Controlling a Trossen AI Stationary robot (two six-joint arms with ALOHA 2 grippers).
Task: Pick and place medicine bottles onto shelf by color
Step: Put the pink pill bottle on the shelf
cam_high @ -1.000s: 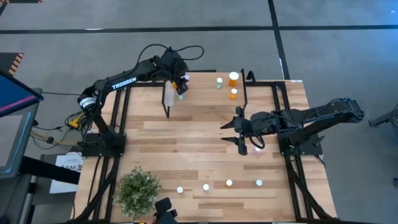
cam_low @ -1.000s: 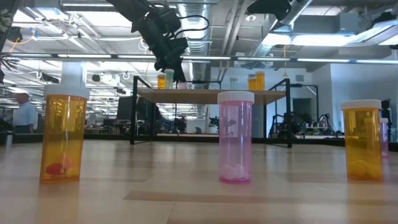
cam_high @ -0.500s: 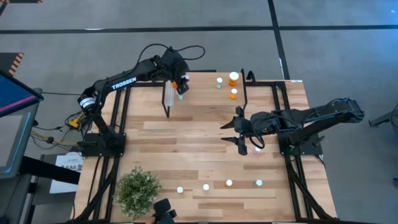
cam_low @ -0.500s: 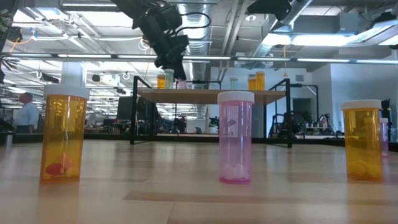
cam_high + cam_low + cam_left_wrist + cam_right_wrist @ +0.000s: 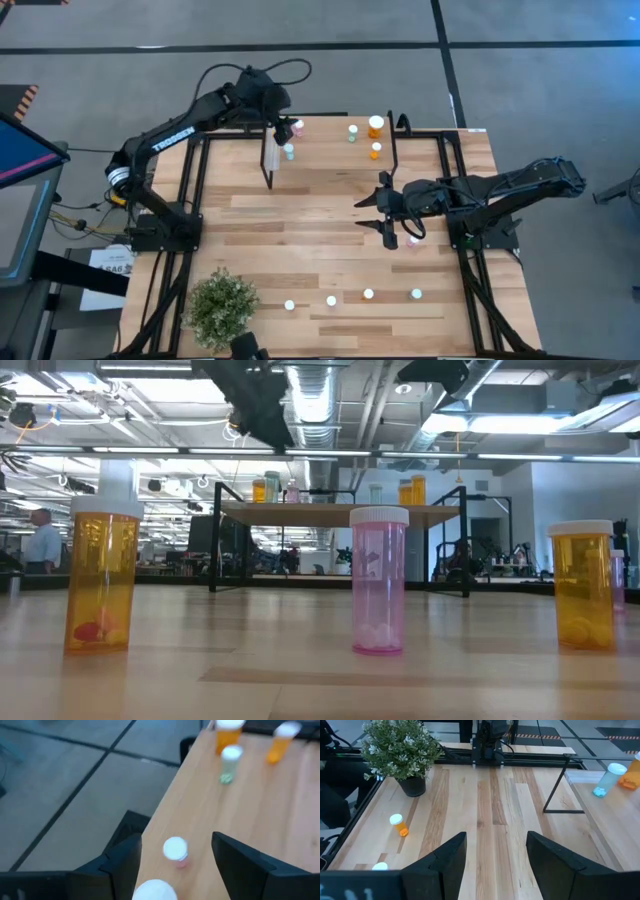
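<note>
A: Where is the left gripper (image 5: 175,865) sitting?

B: It is hovering above the shelf (image 5: 330,140), fingers spread with nothing between them. A pink bottle (image 5: 175,851) and another white cap are standing free on the plank below it.

A: And the right gripper (image 5: 495,855)?

B: It is waiting over the table (image 5: 300,230), jaws apart and empty. More medicine bottles (image 5: 368,294) are standing along the table's near edge.

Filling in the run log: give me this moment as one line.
left gripper: open, above pink white-capped bottle on wood-topped shelf | right gripper: open, empty, mid-table
</note>
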